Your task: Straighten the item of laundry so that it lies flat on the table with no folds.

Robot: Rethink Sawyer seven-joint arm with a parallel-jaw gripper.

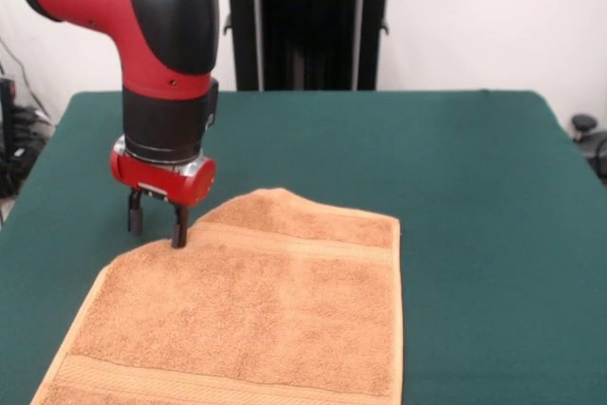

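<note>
An orange-tan towel [256,315] lies spread on the dark green table [474,187], running off the picture's bottom edge. Its far left corner looks folded in or raised, so that the far edge slants from a peak near the middle down to the left. A woven band crosses it near the far edge and another near the bottom. My gripper [156,227] hangs from the red and black arm over that slanted left edge. Its two dark fingers stand apart, the fingertip on the picture's right touching the towel's edge and the other one over bare felt. Nothing is held between them.
A black stand [308,30] rises behind the table's far edge. Cables and dark gear show at the left edge, and a small black object [583,125] lies off the table's right side.
</note>
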